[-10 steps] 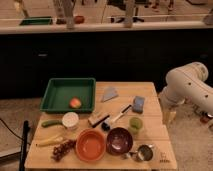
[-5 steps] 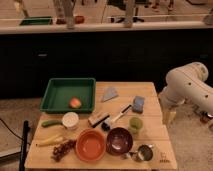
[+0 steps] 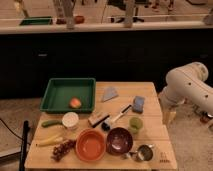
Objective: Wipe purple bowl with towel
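Purple bowl (image 3: 119, 140) and towel (image 3: 110, 94) lie apart; jaws hang beside table (image 3: 150, 102).

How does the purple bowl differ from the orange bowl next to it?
The purple bowl is dark and glossy; the orange bowl is bright. The purple bowl looks slightly smaller and sits right of the orange bowl. Both are round and upright. The gripper hangs beside the table's right edge, touching neither.
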You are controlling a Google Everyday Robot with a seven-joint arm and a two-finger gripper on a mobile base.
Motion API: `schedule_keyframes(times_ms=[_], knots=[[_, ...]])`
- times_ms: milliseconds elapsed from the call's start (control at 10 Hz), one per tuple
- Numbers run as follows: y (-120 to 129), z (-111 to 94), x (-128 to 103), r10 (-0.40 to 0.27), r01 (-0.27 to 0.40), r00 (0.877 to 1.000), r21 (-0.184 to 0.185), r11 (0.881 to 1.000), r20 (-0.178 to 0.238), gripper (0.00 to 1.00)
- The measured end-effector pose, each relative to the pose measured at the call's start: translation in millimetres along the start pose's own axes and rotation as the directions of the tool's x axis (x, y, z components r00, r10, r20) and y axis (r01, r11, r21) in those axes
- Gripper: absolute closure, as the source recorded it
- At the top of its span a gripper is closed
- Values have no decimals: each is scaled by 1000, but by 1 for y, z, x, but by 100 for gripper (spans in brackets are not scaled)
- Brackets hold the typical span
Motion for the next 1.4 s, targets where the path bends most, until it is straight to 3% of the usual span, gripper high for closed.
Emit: schedule_keyframes(times_ms=[300,400,800,1100,1400], knots=[[-3,1,-6,-30,30,1000,9,999,-3,20],[-7,0,-23,-75,75,997,16,997,1,20],[-7,0,-33,-113,113,994,29,993,1,20],[-19,3,-64,-172,171,985,44,984,1,20],[-23,5,-74,-194,193,981,50,980,1,20]])
